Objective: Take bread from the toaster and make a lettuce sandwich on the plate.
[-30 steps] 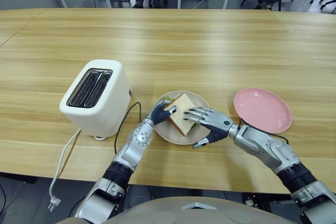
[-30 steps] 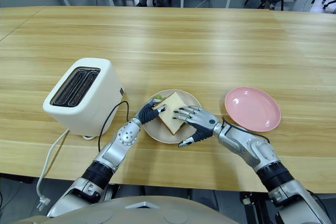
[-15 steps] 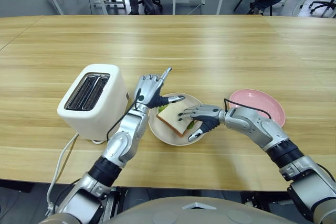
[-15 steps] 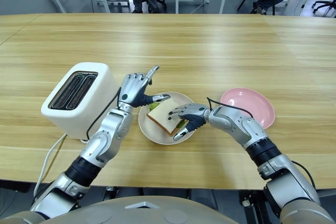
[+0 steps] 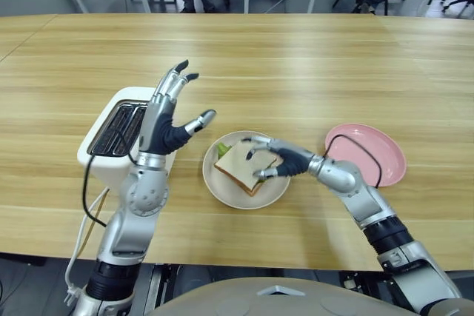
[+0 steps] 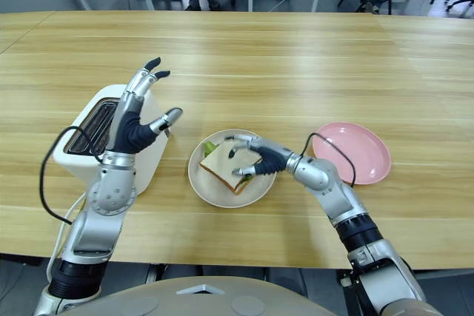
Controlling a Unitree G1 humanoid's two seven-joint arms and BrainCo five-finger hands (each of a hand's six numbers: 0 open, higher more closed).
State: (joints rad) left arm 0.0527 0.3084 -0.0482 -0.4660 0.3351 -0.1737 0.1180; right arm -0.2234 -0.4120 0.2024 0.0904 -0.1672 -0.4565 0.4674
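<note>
**Top slice on, centre frame**

The right hand (image 5: 285, 162) is open above the top slice (image 5: 238, 168), which lies over the lettuce (image 5: 221, 148) on the beige plate (image 5: 218, 192). The left hand (image 5: 164, 120) is raised and released, fingers spread, before the toaster (image 5: 104, 155) at left. The next move is probably to draw both hands back from the sandwich.

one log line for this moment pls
left robot hand: open, up by toaster | right robot hand: open, above sandwich | sandwich: on beige plate, lettuce at edge | pink plate: right of it
</note>
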